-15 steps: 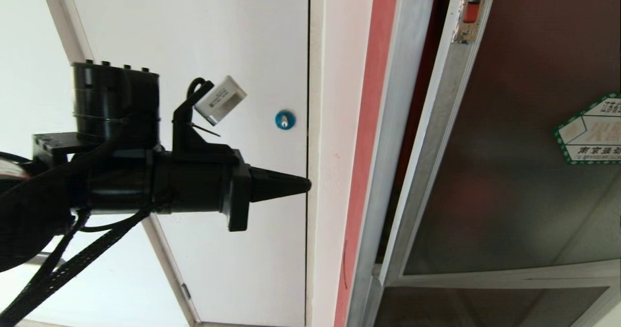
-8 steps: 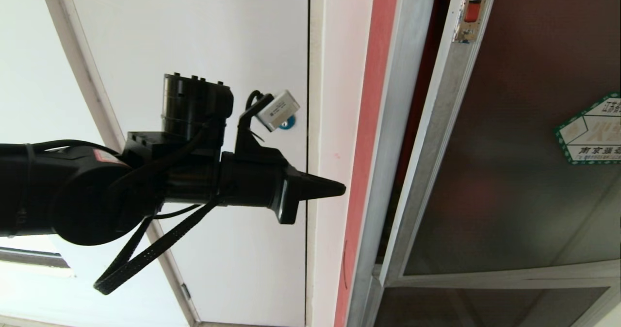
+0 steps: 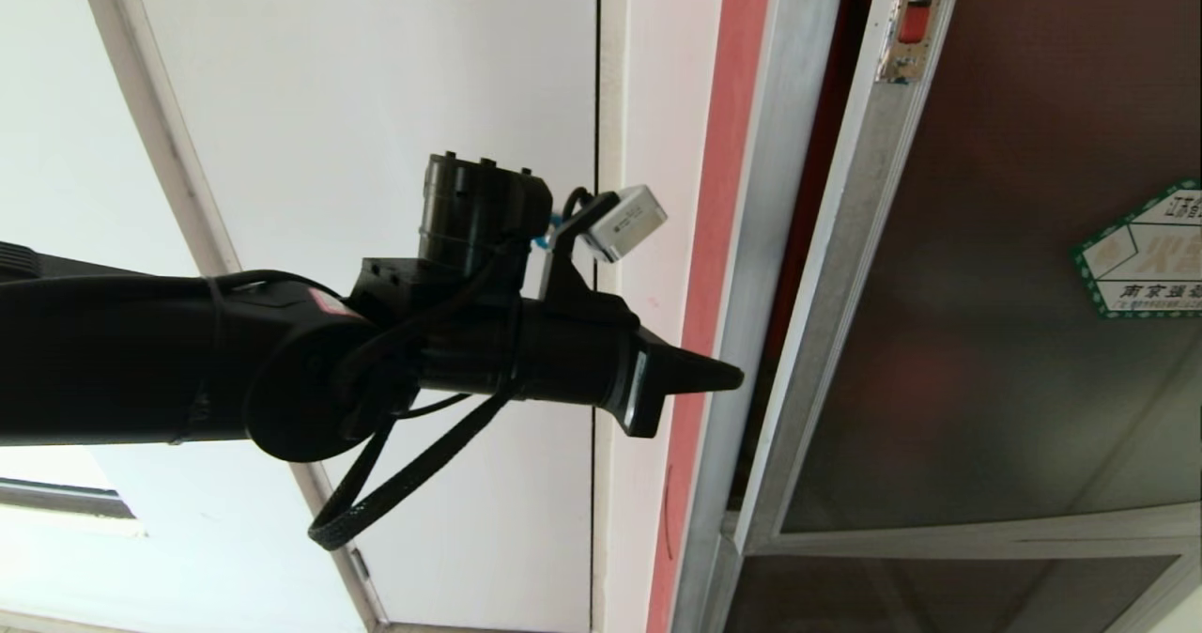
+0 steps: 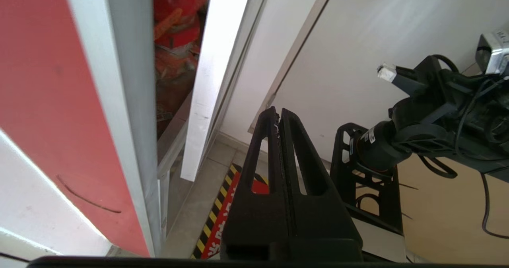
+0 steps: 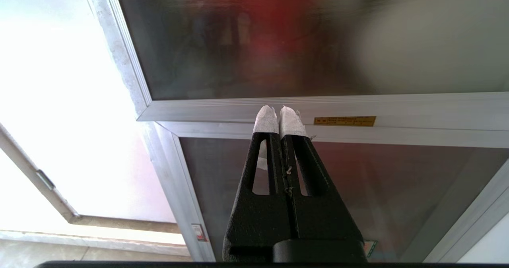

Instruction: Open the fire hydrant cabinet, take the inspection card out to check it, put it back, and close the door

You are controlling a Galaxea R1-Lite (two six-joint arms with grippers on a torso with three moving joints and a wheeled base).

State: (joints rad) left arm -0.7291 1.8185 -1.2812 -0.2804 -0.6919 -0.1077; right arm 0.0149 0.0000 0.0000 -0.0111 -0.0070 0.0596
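Observation:
The fire hydrant cabinet [image 3: 759,239] has a silver frame, and its red inside [image 4: 175,41] shows through a narrow gap. The door [image 3: 986,332] of dark glass stands slightly ajar, with a green-bordered sticker [image 3: 1141,253] and a small red latch [image 3: 916,15] on it. My left gripper [image 3: 734,377] is shut and empty, and its tip reaches the silver frame beside the gap; in the left wrist view the left gripper [image 4: 278,112] points past the door's edge [image 4: 212,81]. My right gripper [image 5: 280,113], shut with white-taped tips, stays low before the door's bottom rail [image 5: 397,109]. The inspection card is out of view.
A plain white door [image 3: 376,98] fills the left, its blue lock [image 3: 542,235] mostly hidden behind my wrist camera. A red wall strip [image 3: 718,192] runs beside the cabinet frame. Red floor marking with hazard stripes [image 4: 216,216] lies below. A smaller dark panel [image 5: 377,180] sits under the door.
My left arm has swung to the right, from the white door's seam across the red strip to the cabinet's silver frame. The door and the right arm have not moved.

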